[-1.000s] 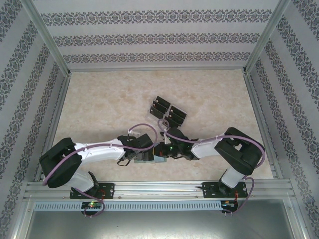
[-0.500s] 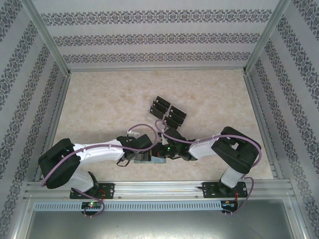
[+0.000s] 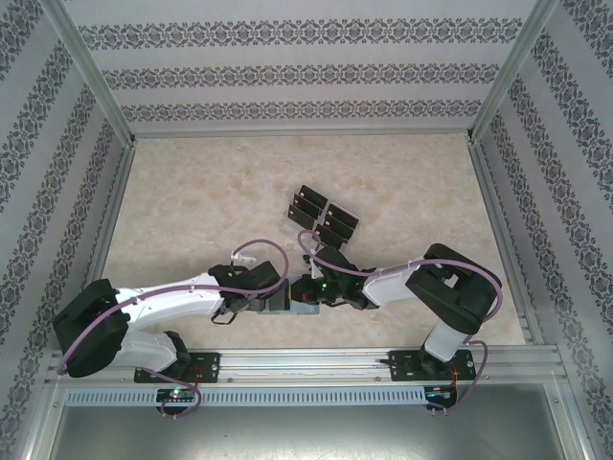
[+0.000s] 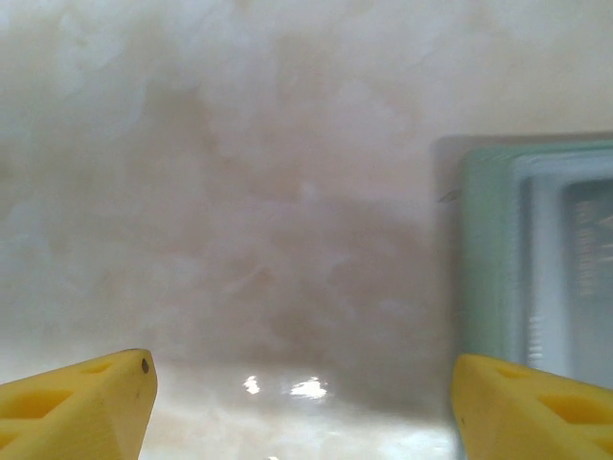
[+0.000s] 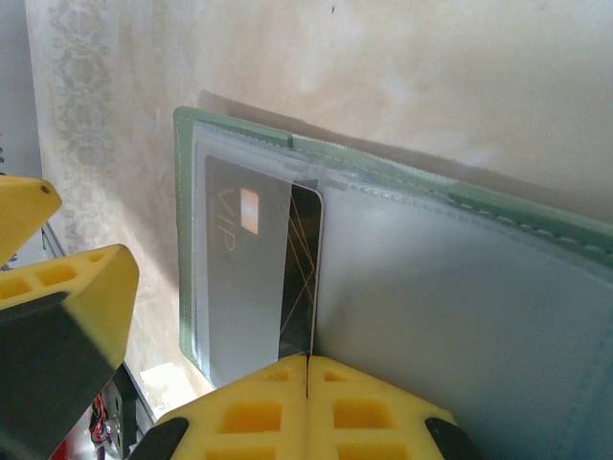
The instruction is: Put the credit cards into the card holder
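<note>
Your left arm has swung back toward its base over the last second. In the top view the left gripper (image 3: 266, 292) has let go of the flat grey-green wallet-like card holder (image 3: 281, 307), which lies near the table's front edge. The right gripper (image 3: 302, 295) is at the holder, and the spare black cards (image 3: 321, 216) lie well behind.

From the left wrist, the yellow fingers (image 4: 77, 402) stand wide apart over the marble table (image 4: 239, 192), with the holder just to their right.

From the right wrist, the fingers are pressed together on the edge of a flat black rectangular credit card (image 5: 305, 278), partly under the clear pocket. Keep it flat and push it straight along the pocket. With nothing bracing the holder, go slowly so it doesn't slide.
</note>
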You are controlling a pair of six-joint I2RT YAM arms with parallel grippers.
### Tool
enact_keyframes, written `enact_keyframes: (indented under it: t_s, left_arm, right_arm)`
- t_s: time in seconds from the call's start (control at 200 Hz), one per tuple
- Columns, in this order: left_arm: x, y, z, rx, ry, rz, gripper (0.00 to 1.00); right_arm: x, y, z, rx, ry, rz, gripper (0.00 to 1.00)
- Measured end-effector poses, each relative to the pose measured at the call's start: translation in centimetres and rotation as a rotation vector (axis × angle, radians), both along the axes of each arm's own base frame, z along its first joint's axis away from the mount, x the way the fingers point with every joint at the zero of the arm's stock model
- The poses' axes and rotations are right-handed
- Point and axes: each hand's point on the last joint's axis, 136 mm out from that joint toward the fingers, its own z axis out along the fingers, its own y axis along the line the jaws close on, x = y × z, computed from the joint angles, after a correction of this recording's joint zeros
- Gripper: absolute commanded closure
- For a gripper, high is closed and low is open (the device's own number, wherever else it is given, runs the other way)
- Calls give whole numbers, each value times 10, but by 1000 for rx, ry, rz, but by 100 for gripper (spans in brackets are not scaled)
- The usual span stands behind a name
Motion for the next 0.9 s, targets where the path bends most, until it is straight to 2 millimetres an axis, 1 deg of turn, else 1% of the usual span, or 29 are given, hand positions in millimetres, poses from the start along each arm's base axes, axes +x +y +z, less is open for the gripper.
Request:
enact_keyframes:
  t_s: [0.095,0.33,0.545,0.749,0.904]
  left_arm:
    - [-6,8,-6,24,19,0,19]
    - [-11,13,-13,37,35,-1,20]
    - [-10,7,-14,8,36,-4,20]
    - [-8,0,-16,-20,37,-10,21]
    - [-9,-2,-18,-26,45,-12,21]
  right_arm:
    - [0,0,0,-1,0,0,100]
    - [0,0,0,-4,1,-2,100]
    - [0,0,0,-7,3,-1,100]
    - [-4,4,1,-7,5,11,100]
    - [-7,8,2,-5,7,17,100]
